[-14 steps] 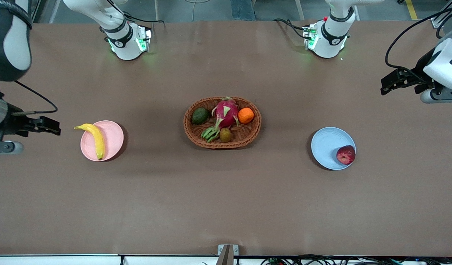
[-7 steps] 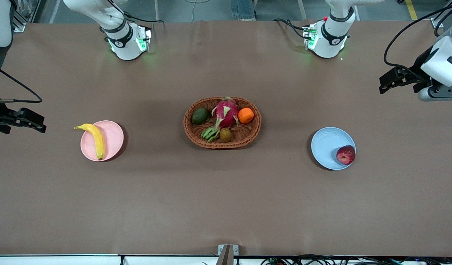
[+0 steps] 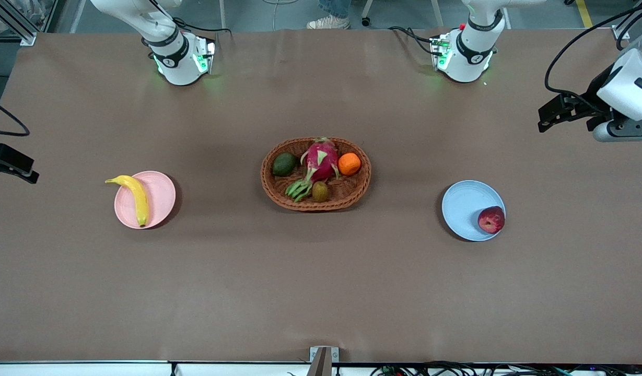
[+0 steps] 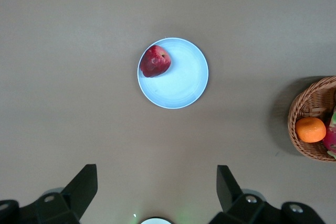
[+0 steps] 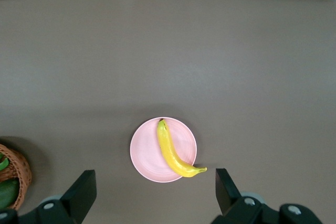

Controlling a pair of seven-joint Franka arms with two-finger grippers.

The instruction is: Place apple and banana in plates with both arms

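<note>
The yellow banana (image 3: 136,197) lies on the pale pink plate (image 3: 156,201) toward the right arm's end of the table; both also show in the right wrist view, banana (image 5: 173,152) on plate (image 5: 147,153). The dark red apple (image 3: 491,219) sits on the light blue plate (image 3: 464,206) toward the left arm's end; the left wrist view shows the apple (image 4: 155,61) on the plate (image 4: 184,77). My left gripper (image 3: 548,116) is open and empty, high over the table's end. My right gripper (image 3: 12,166) is open and empty at the view's edge.
A brown wicker basket (image 3: 354,189) at the table's middle holds a pink dragon fruit (image 3: 321,159), an orange (image 3: 349,163), an avocado (image 3: 284,164) and a kiwi (image 3: 319,191). The arms' bases (image 3: 182,57) stand along the table's edge farthest from the front camera.
My right gripper has drawn away from the pink plate toward the table's end, nearly leaving the front view. My left gripper has barely moved. The fruit has not moved.
</note>
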